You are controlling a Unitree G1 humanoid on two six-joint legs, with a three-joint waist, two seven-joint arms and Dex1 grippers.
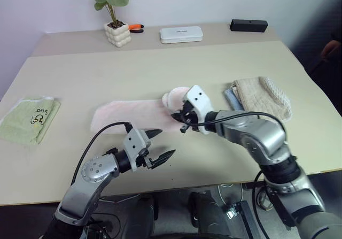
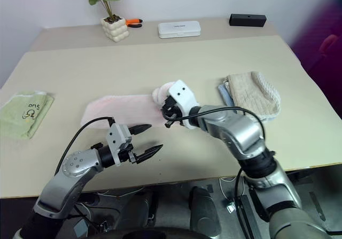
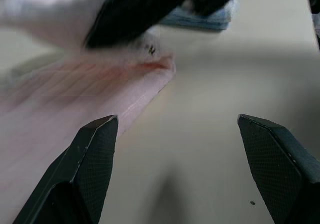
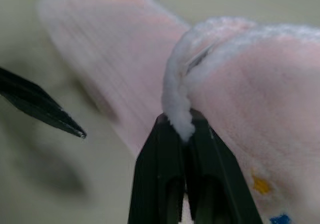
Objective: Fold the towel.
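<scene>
The towel (image 1: pixel 128 116) lies stretched flat across the middle of the table (image 1: pixel 160 68), a long pale pink strip running left to right. Its right end is lifted off the surface and curled back over the strip, forming a fluffy hump (image 1: pixel 175 97).

The right gripper (image 4: pixel 186 126) has its two black fingers pressed together on the edge of that raised end, with a ridge of white-pink pile squeezed between the tips (the wrist view shows this plainly). Small yellow and blue printed marks (image 4: pixel 261 185) sit on the cloth just beside the pinch. From the head, the right gripper (image 1: pixel 183 118) hovers over the towel's right end, angled down and toward the left.

The left gripper (image 1: pixel 160 145) hangs just in front of the towel's near edge, fingers spread wide and holding nothing. In its wrist view, bare table lies between the two fingertips (image 3: pixel 100 134), with the towel's edge next to one of them.

A light green towel (image 1: pixel 29 118) rests at the table's left edge, well apart. A beige knitted cloth (image 1: pixel 264 97) lies to the right, on top of a pale blue cloth (image 1: pixel 231 96). Along the far edge stand a potted plant (image 1: pixel 115 14), a white case (image 1: pixel 181 34) and a black box (image 1: pixel 248 25).
</scene>
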